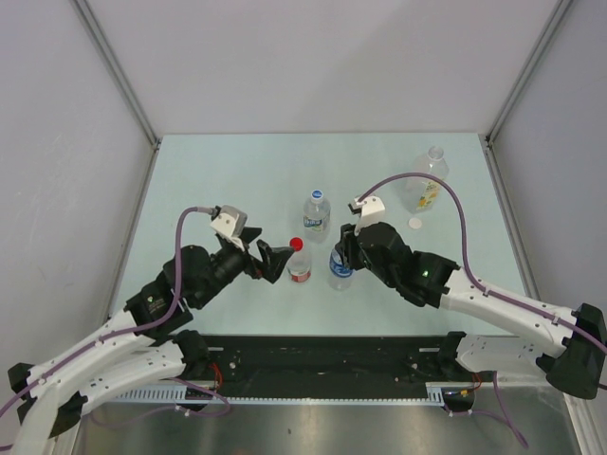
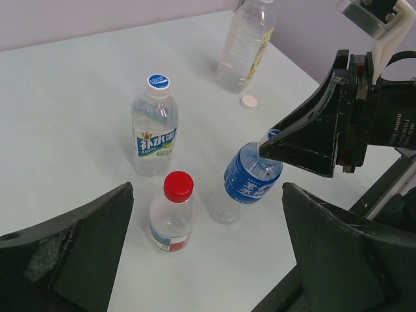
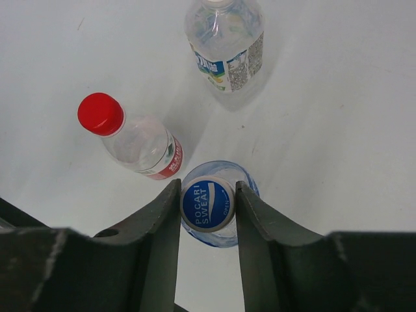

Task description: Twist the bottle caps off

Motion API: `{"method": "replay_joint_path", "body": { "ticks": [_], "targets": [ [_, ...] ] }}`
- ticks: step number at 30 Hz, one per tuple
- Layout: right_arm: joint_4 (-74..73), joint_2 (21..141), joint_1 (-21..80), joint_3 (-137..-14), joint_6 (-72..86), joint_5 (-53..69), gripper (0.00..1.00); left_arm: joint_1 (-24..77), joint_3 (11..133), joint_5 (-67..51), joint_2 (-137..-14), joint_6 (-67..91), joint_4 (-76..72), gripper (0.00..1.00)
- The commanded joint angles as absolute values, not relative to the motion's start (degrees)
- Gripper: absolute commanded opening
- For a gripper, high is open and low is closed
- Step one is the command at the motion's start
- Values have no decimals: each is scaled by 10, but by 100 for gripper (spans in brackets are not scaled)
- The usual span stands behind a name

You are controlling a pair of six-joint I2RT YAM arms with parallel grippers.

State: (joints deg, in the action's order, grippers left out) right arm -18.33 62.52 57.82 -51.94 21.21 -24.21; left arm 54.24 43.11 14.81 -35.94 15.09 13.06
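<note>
My right gripper (image 3: 208,192) is shut on the blue cap (image 3: 207,203) of the small blue-labelled bottle (image 2: 250,182), a finger pressed against each side. That bottle leans in the left wrist view. To its left stands the red-labelled bottle (image 1: 300,268) with its red cap (image 2: 178,186) on. My left gripper (image 1: 275,261) hangs wide open just left of it, touching nothing. Behind stands the white-and-blue-labelled bottle (image 2: 154,127), also with a blue cap (image 2: 158,82). The larger bottle (image 1: 424,185) stands at the back right, with a white cap (image 1: 415,224) lying loose on the table beside it.
The pale table (image 1: 218,180) is walled by grey panels at the back and sides. A black rail with the arm bases (image 1: 322,365) runs along the near edge. The right arm's purple cable (image 1: 455,204) arcs over the larger bottle.
</note>
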Motion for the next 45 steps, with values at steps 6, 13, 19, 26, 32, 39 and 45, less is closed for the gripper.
{"method": "replay_joint_path", "body": {
  "ticks": [6,13,19,26,32,39,45],
  "targets": [
    [-163,571,578,-520,214,-264,20,543,434,141,-356,151,117,100],
    [-124,448,556,-525,241,-206,0,543,432,70,-357,116,30,100],
    [-132,427,463,-574,314,-24,0,540,518,-95,-417,60,37,100],
    [-109,410,377,-598,380,144,0,499,571,-276,-474,77,3,100],
    [-96,405,337,-607,414,229,0,459,595,-372,-506,94,-18,100],
    [-53,407,327,-607,440,271,0,454,591,-408,-535,110,-26,100],
    [-28,421,329,-613,448,275,0,454,585,-417,-549,111,-35,100]
  ]
}}
